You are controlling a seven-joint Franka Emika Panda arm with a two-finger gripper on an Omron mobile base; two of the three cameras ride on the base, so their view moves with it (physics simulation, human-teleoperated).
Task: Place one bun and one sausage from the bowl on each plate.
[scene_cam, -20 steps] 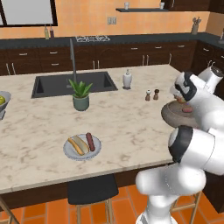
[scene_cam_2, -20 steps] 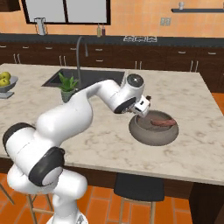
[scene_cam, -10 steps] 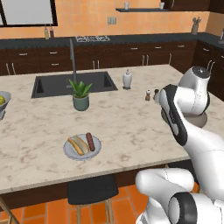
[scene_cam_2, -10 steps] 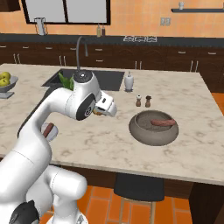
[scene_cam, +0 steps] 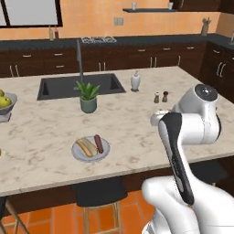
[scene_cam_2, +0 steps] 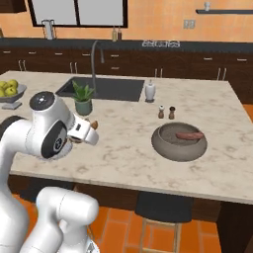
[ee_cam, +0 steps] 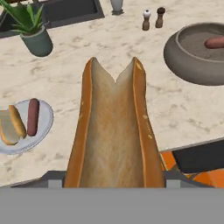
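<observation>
carrying a split bun toward a plate

the bun [ee_cam: 114,131] sits in the gripper [scene_cam_2: 92,129], its fingers showing at either side of the bread, clamped on the bun's near end. it looks light, soft and easily crushed, so a gentle hold across its flanks suits it. its long axis runs straight out from the hand, split side facing the camera (open end far). it hangs above the marble counter [ee_cam: 131,87], between the filled plate [ee_cam: 43,127] and the bowl [ee_cam: 183,65], where one sausage [ee_cam: 214,42] lies.
</observation>
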